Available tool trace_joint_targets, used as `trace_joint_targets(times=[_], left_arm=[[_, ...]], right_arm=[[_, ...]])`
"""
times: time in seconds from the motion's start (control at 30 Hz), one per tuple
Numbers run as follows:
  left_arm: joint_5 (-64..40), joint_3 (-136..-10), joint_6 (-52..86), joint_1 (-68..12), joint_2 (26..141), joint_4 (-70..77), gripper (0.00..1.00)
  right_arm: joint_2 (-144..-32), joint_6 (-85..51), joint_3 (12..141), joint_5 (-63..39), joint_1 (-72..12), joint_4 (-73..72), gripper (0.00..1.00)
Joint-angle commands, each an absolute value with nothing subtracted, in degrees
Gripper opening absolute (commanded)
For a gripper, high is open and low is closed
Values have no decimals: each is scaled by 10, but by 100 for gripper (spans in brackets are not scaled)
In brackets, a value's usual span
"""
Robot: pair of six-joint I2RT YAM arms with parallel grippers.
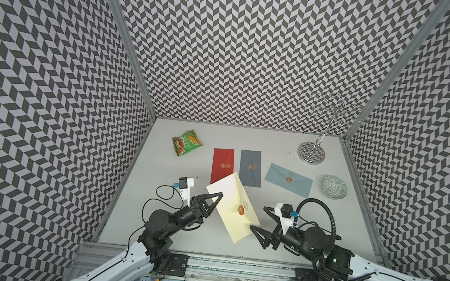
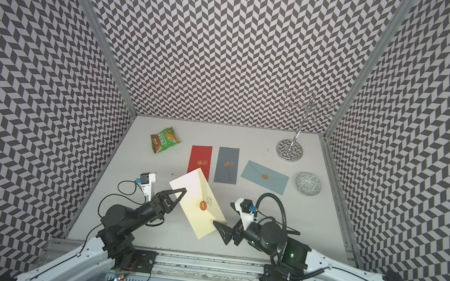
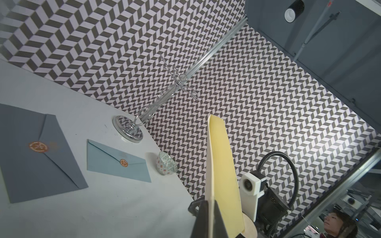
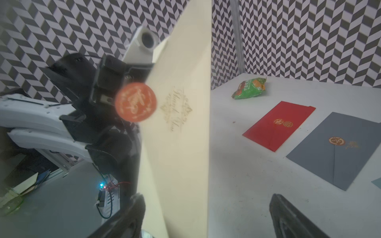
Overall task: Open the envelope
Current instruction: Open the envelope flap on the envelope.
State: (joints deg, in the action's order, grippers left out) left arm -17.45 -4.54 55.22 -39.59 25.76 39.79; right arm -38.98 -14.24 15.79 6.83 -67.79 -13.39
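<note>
Chevron-patterned walls (image 1: pixel 257 49); matte cream paper envelope (image 1: pixel 226 196), round orange seal (image 1: pixel 241 210).

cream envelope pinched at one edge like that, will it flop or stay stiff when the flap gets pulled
Probably stiff: the cream envelope looks flat though the left gripper pinches only one edge. Likely light, so pulling at the round seal could swing or slip it in that narrow grip.

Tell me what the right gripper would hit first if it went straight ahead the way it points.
Most likely the cream envelope, held up by the shut left gripper. The open right gripper points at its edge, which seems to lie between the jaws.
</note>
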Motion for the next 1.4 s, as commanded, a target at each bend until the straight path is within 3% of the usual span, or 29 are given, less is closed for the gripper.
trace_joint_targets(times=[0.0, 0.13, 0.23, 0.47, 0.63, 0.77, 0.9, 1.03, 1.27, 1.37], left_arm=[[-225, -36, 567, -387, 264, 453, 0], [-241, -29, 578, -377, 297, 487, 0], [-246, -27, 579, -372, 312, 494, 0], [-262, -20, 583, -356, 332, 525, 0], [-270, -9, 598, -351, 340, 567, 0], [-273, -5, 608, -350, 338, 587, 0], [-255, -4, 613, -347, 327, 563, 0], [-224, 6, 631, -346, 306, 555, 0], [-214, 6, 636, -345, 298, 542, 0], [-217, 6, 638, -346, 306, 549, 0]], right_arm=[[-423, -131, 185, 48, -678, -174, 94], [-428, -158, 195, 135, -679, -151, 88], [-392, -186, 191, 191, -678, -129, 77], [-271, -175, 141, 158, -676, -156, 57], [-274, -172, 147, 126, -672, -153, 52], [-302, -173, 159, 127, -672, -151, 53], [-294, -149, 163, 79, -672, -151, 72], [-273, -118, 100, -8, -672, -246, 85], [-379, -113, 163, 43, -684, -202, 88], [-423, -133, 188, 122, -696, -196, 87]])
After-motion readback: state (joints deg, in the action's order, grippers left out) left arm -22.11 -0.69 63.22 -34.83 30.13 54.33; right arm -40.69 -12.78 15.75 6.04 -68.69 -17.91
